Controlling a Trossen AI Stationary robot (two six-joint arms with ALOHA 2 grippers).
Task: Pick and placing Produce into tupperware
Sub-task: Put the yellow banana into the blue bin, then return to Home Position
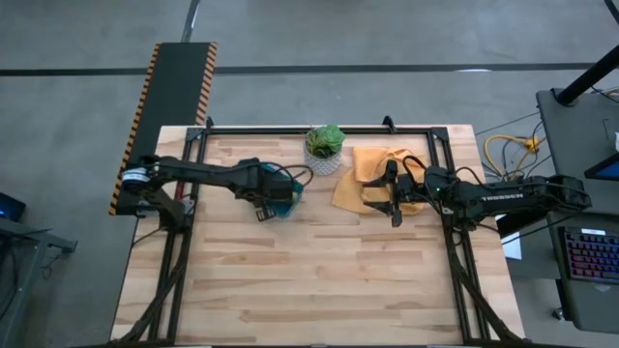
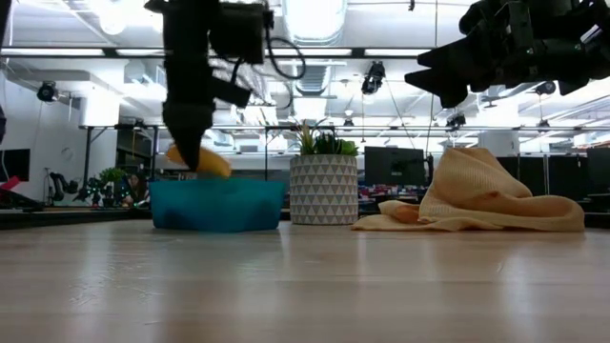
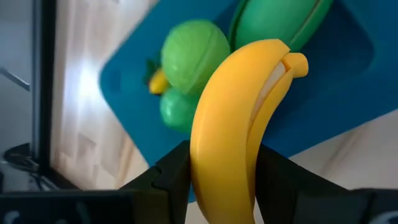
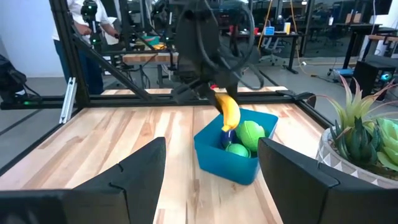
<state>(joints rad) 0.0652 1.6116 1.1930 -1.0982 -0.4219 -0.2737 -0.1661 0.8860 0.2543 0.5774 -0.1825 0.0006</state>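
Note:
A yellow banana (image 3: 239,118) hangs over the blue tupperware (image 4: 230,158), with my left gripper (image 1: 274,200) shut on it. The tupperware (image 2: 217,205) rests flat on the table at the far left of centre. In it lie a round green piece (image 3: 194,50), a long green piece (image 3: 280,18), another green piece and a small yellow one. My right gripper (image 1: 394,198) hovers level and open above the orange-yellow cloth (image 1: 372,179), holding nothing. My left gripper pinches the banana near its upper end (image 3: 224,180) between its two fingers, which lie across it. The fingers (image 4: 208,93) slant steeply down from above. The banana hangs below them, lifted clear, its lower end (image 4: 227,127) just over the tupperware's rim.
A leafy plant in a white patterned pot (image 1: 325,150) stands just right of the tupperware at the far edge. The crumpled cloth (image 2: 477,205) lies right of the pot. A black frame rail (image 1: 319,129) runs round the table; bare wood fills the near half.

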